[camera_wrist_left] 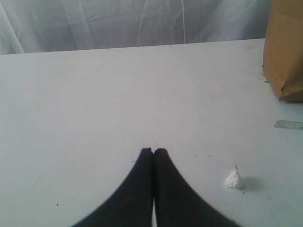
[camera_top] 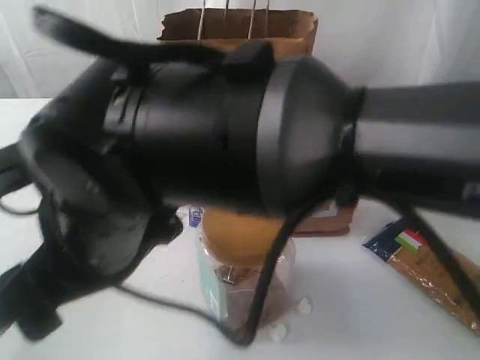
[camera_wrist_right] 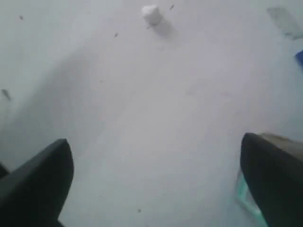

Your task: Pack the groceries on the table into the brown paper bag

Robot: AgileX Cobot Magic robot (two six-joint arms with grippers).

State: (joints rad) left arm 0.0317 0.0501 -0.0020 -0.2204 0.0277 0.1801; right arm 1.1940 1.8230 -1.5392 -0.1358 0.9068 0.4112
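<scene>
Well away from the brown paper bag (camera_wrist_left: 285, 52), the left hand (camera_wrist_left: 152, 152) is pinched together, empty, over the worktop (camera_wrist_left: 104, 94). The right hand (camera_wrist_right: 156, 161) gapes wide.

The tall brown paper bag (camera_wrist_left: 284, 52) stands upright on the plain white table (camera_wrist_left: 94, 94), ahead of the left gripper's (camera_wrist_left: 152, 151) closed jaws, off to one side and well apart. The gold-lidded clear jar (camera_top: 238, 234) stands upright. The flag-marked pasta packet (camera_top: 439, 274) lies flat. Only bare table lies between the right gripper's (camera_wrist_right: 155, 142) spread jaws.
</scene>
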